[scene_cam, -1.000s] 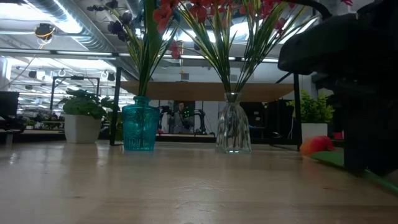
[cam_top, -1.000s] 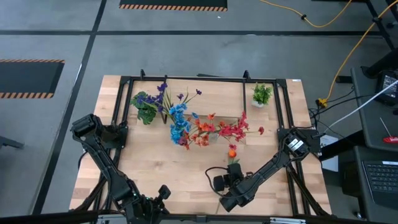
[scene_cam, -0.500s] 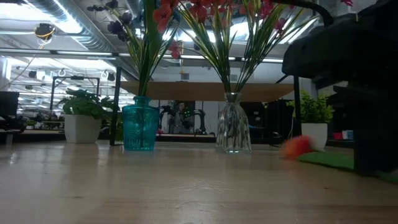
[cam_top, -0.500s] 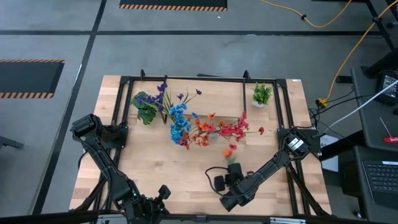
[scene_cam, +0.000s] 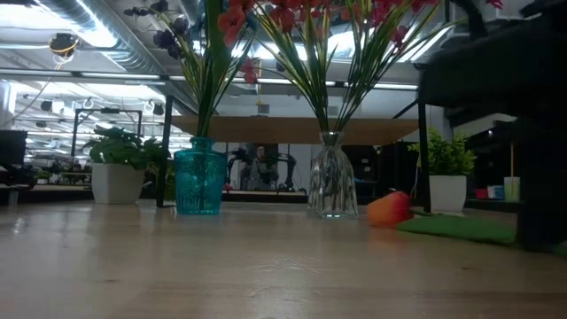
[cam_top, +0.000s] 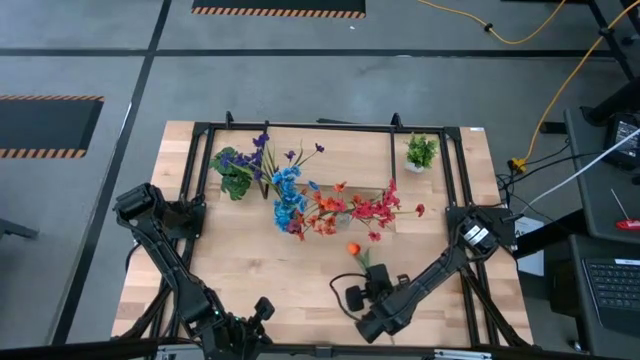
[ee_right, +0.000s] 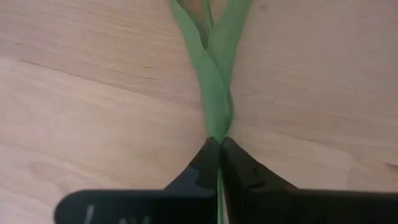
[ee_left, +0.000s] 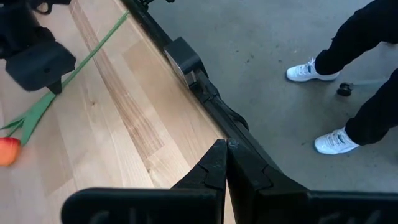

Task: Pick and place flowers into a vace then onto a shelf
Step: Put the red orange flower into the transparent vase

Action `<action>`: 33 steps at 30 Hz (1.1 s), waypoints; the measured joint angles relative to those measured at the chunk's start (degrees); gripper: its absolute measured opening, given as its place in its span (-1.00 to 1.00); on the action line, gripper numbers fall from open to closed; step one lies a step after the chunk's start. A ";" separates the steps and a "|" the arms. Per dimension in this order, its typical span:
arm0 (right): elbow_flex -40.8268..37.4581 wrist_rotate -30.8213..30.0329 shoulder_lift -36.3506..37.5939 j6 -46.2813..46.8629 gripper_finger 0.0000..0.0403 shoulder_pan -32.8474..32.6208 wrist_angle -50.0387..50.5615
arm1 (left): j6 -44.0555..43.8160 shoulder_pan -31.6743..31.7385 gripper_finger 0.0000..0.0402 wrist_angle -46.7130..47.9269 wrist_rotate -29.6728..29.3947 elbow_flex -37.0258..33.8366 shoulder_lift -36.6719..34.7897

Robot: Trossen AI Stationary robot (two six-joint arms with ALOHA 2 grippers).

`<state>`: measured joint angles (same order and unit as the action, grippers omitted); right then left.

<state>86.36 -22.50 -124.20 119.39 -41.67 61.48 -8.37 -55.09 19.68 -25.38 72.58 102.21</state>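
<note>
The right gripper (ee_right: 219, 144) sits low at the near edge of the table (cam_top: 240, 270), its fingers pressed together on the green stem of the orange bud (cam_top: 353, 248), pinching it where the leaves meet. The bud is a small closed orange tulip head on a long green stem with narrow leaves; it lies on the wood at about 12 o'clock from the gripper, just to the right of the clear glass vase (scene_cam: 332, 188) in the low view. Compared with a second ago, the bud has shifted toward 10 o'clock, nearer the table's middle, and the right fingers, then apart, have closed on the stem. The left gripper (ee_left: 222, 163) waits at the near edge, left of the middle, fingers shut on nothing.

The other flowers (cam_top: 330, 208), red, orange, blue and purple sprays, stand in the clear vase and a blue vase (scene_cam: 198, 181) near mid-table, unchanged. The shelf (scene_cam: 292, 129) runs behind them. Two potted plants (cam_top: 421, 152) stand at the back.
</note>
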 joint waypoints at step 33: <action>0.57 -27.74 18.65 -29.08 -1.00 -13.68 -0.47 | -3.03 6.72 -0.98 0.94 -1.05 0.02 -0.39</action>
<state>86.94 -50.24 -105.55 90.31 -55.35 61.01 -11.40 -48.37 20.61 -26.43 72.60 101.82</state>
